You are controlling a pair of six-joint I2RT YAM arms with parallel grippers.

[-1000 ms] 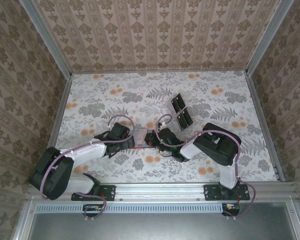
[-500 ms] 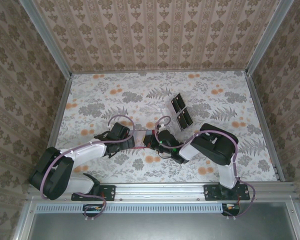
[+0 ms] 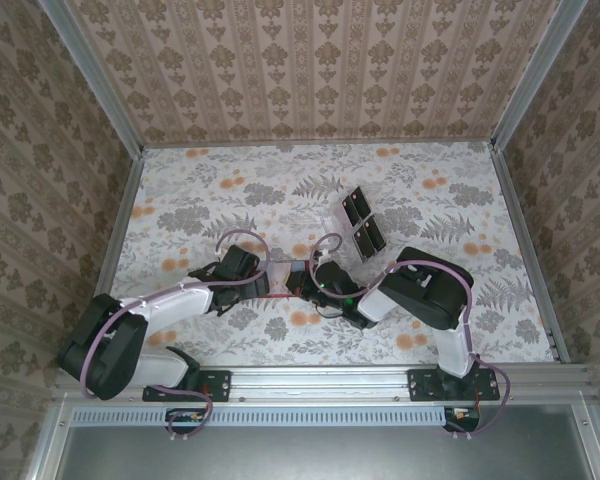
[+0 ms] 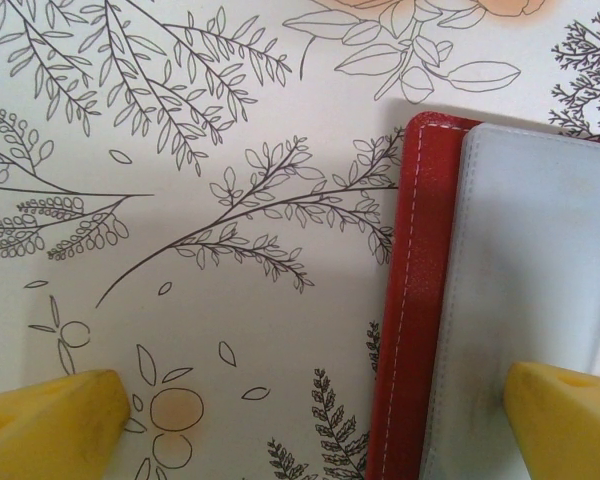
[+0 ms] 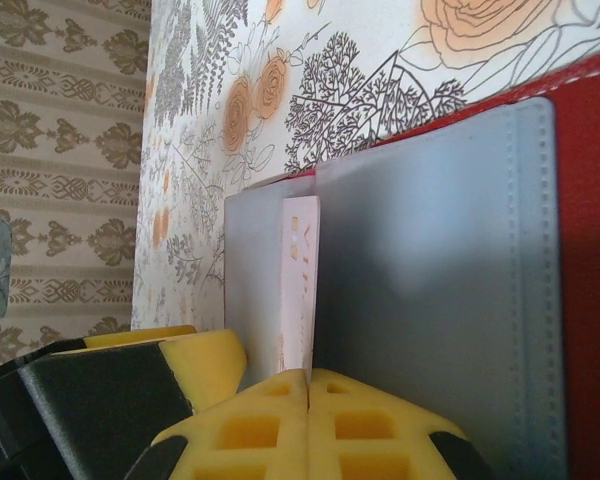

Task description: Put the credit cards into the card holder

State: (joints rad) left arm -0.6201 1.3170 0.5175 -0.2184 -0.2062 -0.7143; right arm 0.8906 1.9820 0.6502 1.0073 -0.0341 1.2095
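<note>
Right wrist view, and closest in, the right fingers (image 5: 308, 405) are pressing together, pinching the near end of a pale pinkish credit card (image 5: 300, 270). That card is running lengthwise straight away from them, seen edge-on, lining up with the seam between the two grey pocket panels (image 5: 430, 280) of the card holder (image 5: 588, 230). So the holder is lying dead ahead of those fingers, with its red cover framing the pockets. The card's long axis is pointing right along the slot. Whether its far end is tucked under a panel, I cannot tell. My read is that the coming move is hanging on a straight push along the card's own length, and the right arm is the one placed for it.

Over to the left wrist view: the left fingers (image 4: 565, 420) are standing spread wide, gripping nothing. One is sitting over the holder's grey pocket, and the other is hovering off the holder's stitched red edge, above the flowered surface (image 4: 180, 150).

Top external view now: both arms are meeting at the holder, and beyond it a clear tray (image 3: 360, 222) with dark rectangles is lying well apart.
</note>
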